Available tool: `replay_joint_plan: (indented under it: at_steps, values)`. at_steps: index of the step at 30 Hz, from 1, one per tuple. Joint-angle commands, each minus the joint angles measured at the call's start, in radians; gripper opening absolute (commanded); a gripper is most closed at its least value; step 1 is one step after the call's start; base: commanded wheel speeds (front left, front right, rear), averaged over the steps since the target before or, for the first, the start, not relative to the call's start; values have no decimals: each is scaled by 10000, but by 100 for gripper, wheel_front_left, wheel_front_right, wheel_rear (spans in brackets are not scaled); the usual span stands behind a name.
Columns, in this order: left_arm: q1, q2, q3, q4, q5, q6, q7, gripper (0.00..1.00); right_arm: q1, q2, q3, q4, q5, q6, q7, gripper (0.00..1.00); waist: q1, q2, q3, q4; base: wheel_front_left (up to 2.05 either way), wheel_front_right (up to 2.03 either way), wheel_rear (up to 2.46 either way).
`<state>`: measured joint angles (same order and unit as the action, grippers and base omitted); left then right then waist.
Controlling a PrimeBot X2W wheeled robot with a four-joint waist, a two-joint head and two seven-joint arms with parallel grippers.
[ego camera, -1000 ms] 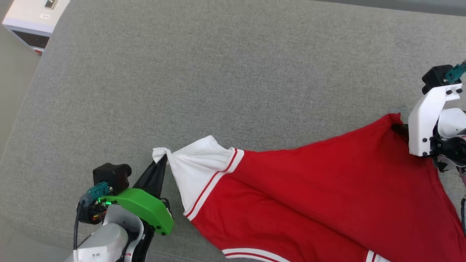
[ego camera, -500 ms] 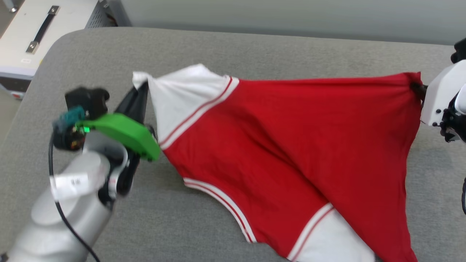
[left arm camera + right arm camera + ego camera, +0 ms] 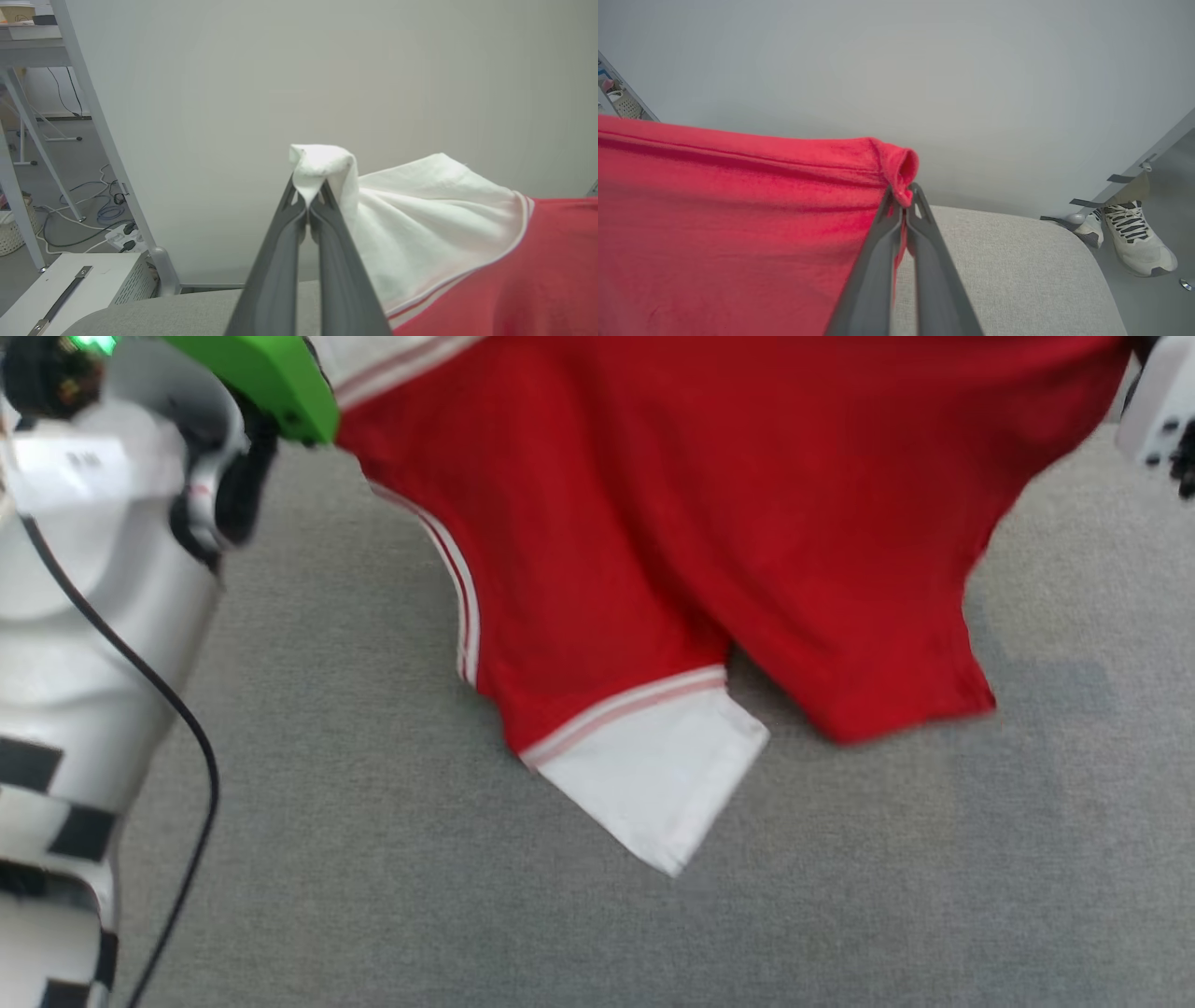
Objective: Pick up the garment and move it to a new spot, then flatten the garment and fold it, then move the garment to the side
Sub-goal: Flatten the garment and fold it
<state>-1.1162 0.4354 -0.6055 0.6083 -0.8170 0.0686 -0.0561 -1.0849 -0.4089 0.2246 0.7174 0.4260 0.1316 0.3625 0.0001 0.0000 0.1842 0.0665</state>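
Note:
The red garment (image 3: 672,513) hangs stretched between both arms above the grey cushion (image 3: 840,859), plain red side toward me. Its free white sleeve (image 3: 653,775) with striped trim dangles lowest. No lettering or number shows. In the left wrist view my left gripper (image 3: 308,196) is shut on the bunched tip of the other white sleeve (image 3: 420,205). In the right wrist view my right gripper (image 3: 903,196) is shut on a rolled red corner of the garment (image 3: 738,210). The left arm's green cover (image 3: 271,373) is at the head view's top left.
A plain pale wall stands behind the cushion (image 3: 1008,261). A white box with a handle (image 3: 60,294), a power strip with cables (image 3: 119,233) and metal legs (image 3: 93,116) lie off the cushion's left end. A person's white sneakers (image 3: 1129,233) stand off its right end.
Both grippers have raised the garment off the cushion, still holding its corners. The head camera has shifted, so the garment's lower part and hanging sleeve now sit mid-frame and the arms at the top.

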Motion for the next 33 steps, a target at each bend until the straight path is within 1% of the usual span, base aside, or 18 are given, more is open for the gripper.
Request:
replay_joint_plan:
  at_steps: [1, 9, 15, 18, 24, 28, 33]
  values:
    - [-597, 106, 109, 383, 209, -49, -63, 0, -518, 85, -61, 164, -239, -9, -180, 0, -1, 0, 307, -291, 0, 0, 0]
    - [-3231, 611, 115, 1872, 1038, -88, -336, 0, -3233, 601, -451, 828, -916, -9, -1155, 0, -1, 0, 1376, -724, 0, 0, 0]
    - [-4903, 782, 402, 2448, 1020, -329, -404, 0, -5195, 922, -628, 1525, -1611, -9, -1778, 0, -1, 0, 2504, -861, 0, 0, 0]
    - [-5481, 863, 437, 2604, 1100, -357, -476, 0, -5831, 1089, -730, 1883, -1811, -9, -2049, 0, -1, 0, 3003, -893, 0, 0, 0]
    - [-5879, 701, 399, 2882, 1069, -423, -428, 0, -6557, 1402, -811, 2767, -2081, -9, -2436, 0, -1, 0, 3800, -846, 0, 0, 0]
    - [-5744, 516, 437, 3052, 886, -458, -405, 0, -6736, 1570, -781, 3277, -2061, -9, -2674, 0, -1, 0, 4166, -783, 0, 0, 0]
    - [-5202, 324, 580, 3297, 465, -650, -375, 0, -6588, 1682, -504, 3800, -1796, -9, -2757, 0, -1, 0, 4379, -670, 0, 0, 0]
